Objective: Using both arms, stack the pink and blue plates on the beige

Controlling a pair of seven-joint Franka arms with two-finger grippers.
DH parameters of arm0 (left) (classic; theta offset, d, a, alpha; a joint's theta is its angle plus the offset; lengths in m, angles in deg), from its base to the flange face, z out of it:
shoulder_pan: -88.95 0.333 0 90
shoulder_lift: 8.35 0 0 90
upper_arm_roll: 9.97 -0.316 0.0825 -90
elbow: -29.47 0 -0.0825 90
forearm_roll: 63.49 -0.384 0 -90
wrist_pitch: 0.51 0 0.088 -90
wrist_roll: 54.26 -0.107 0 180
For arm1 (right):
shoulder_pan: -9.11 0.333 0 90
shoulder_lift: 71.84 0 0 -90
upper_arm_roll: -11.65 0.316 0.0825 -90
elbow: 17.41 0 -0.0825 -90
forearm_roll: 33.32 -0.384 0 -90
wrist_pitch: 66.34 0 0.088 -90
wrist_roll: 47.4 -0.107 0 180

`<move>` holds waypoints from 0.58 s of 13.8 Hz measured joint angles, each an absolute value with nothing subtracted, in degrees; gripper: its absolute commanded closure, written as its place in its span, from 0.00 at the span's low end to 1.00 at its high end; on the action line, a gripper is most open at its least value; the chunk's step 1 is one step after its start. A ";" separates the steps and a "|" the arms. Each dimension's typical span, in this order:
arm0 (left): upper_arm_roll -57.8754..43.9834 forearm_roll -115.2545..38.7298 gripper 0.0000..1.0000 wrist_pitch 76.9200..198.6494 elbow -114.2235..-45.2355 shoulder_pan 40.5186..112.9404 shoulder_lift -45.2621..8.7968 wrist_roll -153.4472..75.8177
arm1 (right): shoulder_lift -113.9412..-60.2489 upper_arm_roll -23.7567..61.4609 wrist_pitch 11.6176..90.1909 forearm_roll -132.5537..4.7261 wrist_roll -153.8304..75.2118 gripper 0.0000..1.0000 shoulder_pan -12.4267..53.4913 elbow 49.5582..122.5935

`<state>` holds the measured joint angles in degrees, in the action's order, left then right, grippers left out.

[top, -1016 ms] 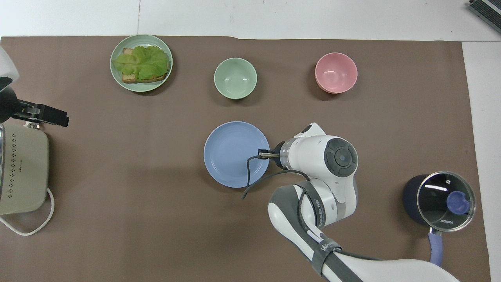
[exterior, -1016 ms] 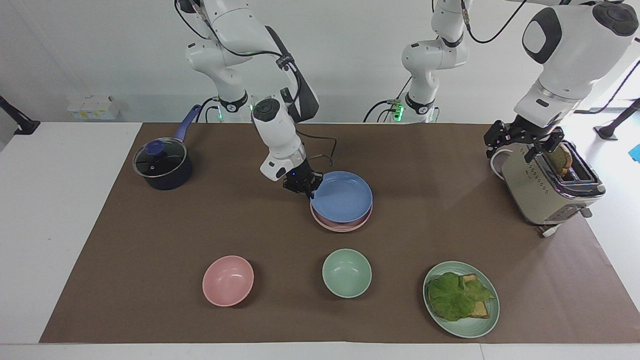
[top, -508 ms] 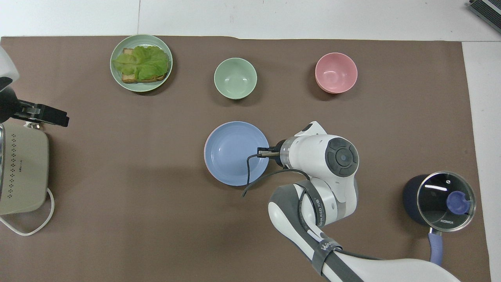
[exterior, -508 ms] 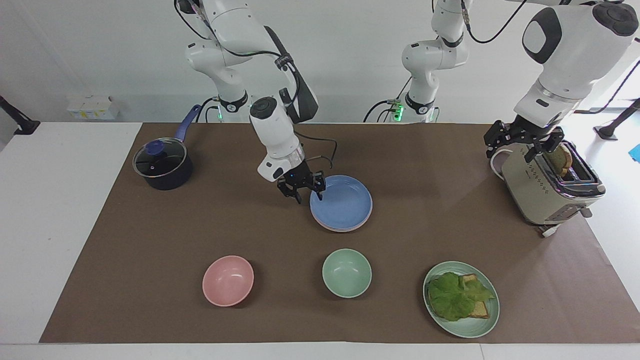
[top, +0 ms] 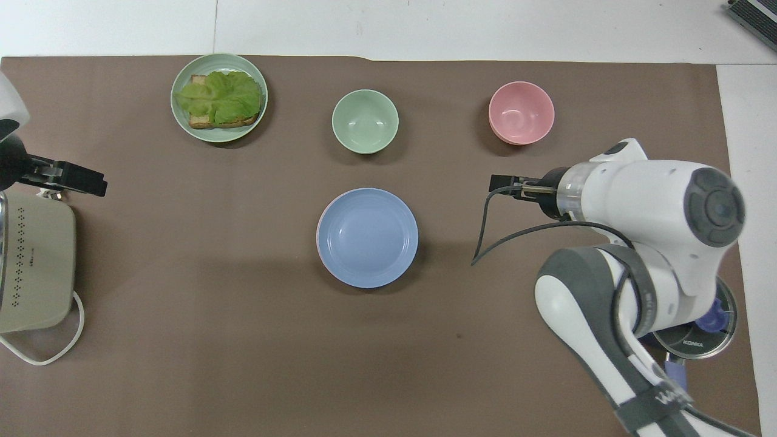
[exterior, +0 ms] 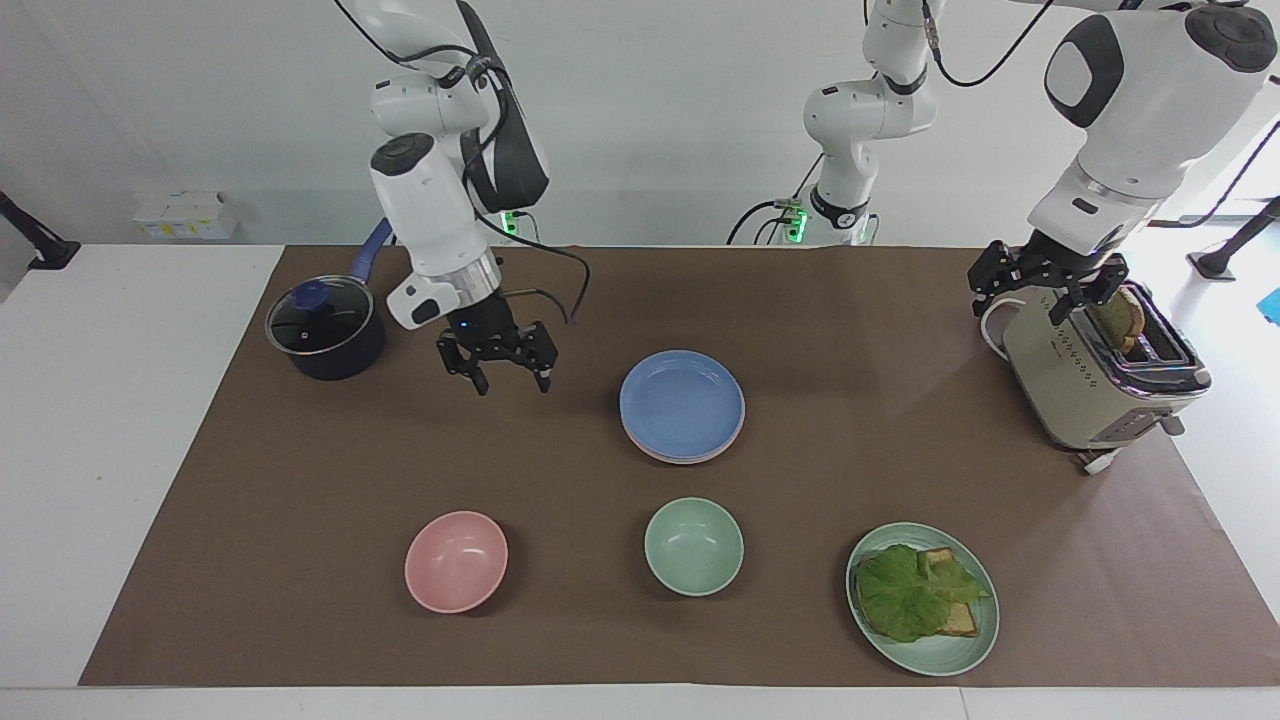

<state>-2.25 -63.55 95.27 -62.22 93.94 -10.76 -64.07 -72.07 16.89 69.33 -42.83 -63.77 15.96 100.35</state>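
The blue plate (exterior: 682, 400) (top: 367, 237) lies flat on top of the stack in the middle of the mat. Only a thin rim of the pink plate (exterior: 640, 446) (top: 318, 229) shows under it. The beige plate is hidden beneath them. My right gripper (exterior: 512, 382) (top: 507, 184) is open and empty. It hangs over bare mat between the plates and the pot, apart from the stack. My left gripper (exterior: 1042, 298) (top: 73, 180) waits open over the toaster at the left arm's end of the table.
A beige toaster (exterior: 1095, 385) (top: 33, 261) holds toast. A dark lidded pot (exterior: 325, 330) (top: 695, 328) stands at the right arm's end. A pink bowl (exterior: 456, 560) (top: 521, 113), a green bowl (exterior: 694, 546) (top: 365, 121) and a green sandwich plate (exterior: 940, 665) (top: 179, 118) lie farther from the robots.
My right gripper opened and let go of the blue plate, which settled flat on the stack. It then rose and swung away toward the pot. The left arm has not moved.
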 measured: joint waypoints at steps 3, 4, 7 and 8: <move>-2.25 -63.55 0.00 95.27 -62.22 93.95 -10.76 -64.07 | -67.62 16.86 59.57 -41.86 -62.09 0.00 10.63 97.83; -2.25 -63.55 0.00 95.27 -62.22 93.94 -10.76 -64.07 | -66.56 16.85 53.66 -41.54 -61.02 0.00 8.91 95.10; -2.25 -63.55 0.00 95.27 -62.22 93.95 -10.76 -64.07 | -65.71 16.83 40.74 -36.39 -59.39 0.00 6.37 85.61; -2.25 -63.55 0.00 95.27 -62.22 93.95 -10.76 -64.07 | -65.80 16.86 38.04 -34.92 -59.16 0.00 6.36 83.22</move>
<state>-2.25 -63.55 95.27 -62.22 93.95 -10.76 -64.07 -65.80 16.86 38.04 -34.92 -59.16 6.36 83.22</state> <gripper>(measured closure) 0.000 0.000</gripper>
